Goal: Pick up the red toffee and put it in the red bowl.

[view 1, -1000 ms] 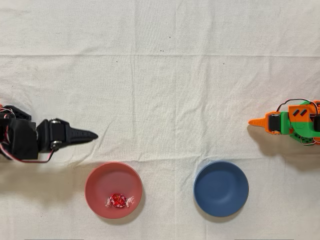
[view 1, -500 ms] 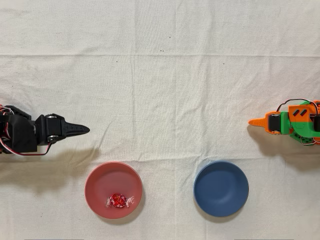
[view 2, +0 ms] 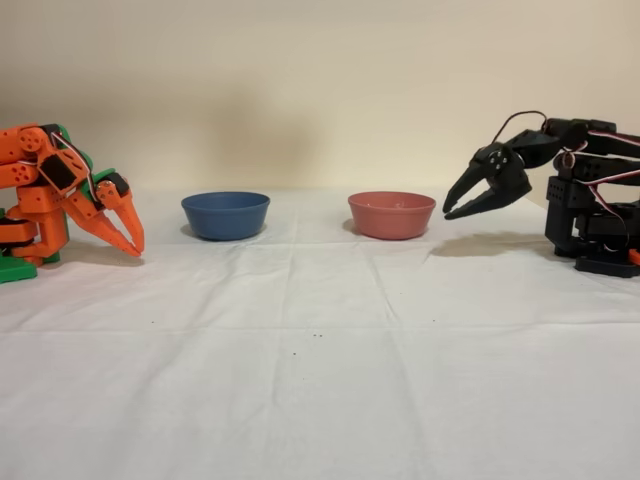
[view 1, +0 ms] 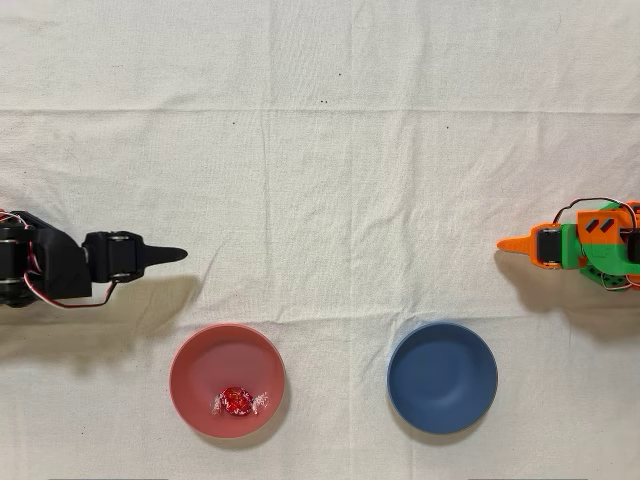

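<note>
Overhead view, bottom of frame: red bowl (view 1: 227, 380) at lower left, toffee (view 1: 237, 402) lying inside it, toward the bowl's lower side, clear twisted ends spread left and right. Blue bowl (view 1: 442, 377) at lower right, well apart from the red one, same row.

Above the red bowl, at the left edge mid-height: black arm (view 1: 45, 270), gripper (view 1: 165, 256) pointing right, tip up-left of the red bowl's rim, not over the bowl. It casts a shadow on the cloth (view 1: 320, 160) just below it. At the right edge mid-height: idle orange arm (view 1: 585, 245), tip pointing left, above the blue bowl.

Fixed view: white cloth fills the foreground. Middle distance, blue bowl (view 2: 225, 215) left of centre, red bowl (view 2: 391, 214) right of centre, apart from each other. Toffee hidden by the bowl wall here. Black gripper (view 2: 452, 207) at right, raised off the cloth, just right of the red bowl's rim, not touching it; jaws parted, holding nothing, tips angled down-left. Black arm base (view 2: 600, 225) at the far right edge. Orange arm (view 2: 60, 190) at far left, tips down near the cloth. Plain beige wall (view 2: 320, 80) behind.
</note>
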`<state>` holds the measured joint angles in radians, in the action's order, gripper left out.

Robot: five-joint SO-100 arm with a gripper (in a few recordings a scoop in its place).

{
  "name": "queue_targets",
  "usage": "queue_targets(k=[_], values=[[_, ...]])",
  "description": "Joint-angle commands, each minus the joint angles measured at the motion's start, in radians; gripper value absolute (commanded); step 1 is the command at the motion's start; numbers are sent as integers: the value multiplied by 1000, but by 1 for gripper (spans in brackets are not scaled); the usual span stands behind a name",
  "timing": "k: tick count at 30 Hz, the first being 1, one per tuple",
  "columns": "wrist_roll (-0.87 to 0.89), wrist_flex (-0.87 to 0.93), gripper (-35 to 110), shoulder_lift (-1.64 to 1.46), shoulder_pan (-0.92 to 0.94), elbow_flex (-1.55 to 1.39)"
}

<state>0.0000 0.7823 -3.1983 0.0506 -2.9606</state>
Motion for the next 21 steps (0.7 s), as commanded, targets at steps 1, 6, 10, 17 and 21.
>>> queue_targets(k=[1, 6, 10, 17, 21], values=[[-2, -23, 1, -18, 6, -5], [17, -40, 1, -18, 6, -51], [17, -37, 1, -18, 9, -103], [61, 101, 1, -18, 11, -103], [31, 101, 1, -18, 9, -103]])
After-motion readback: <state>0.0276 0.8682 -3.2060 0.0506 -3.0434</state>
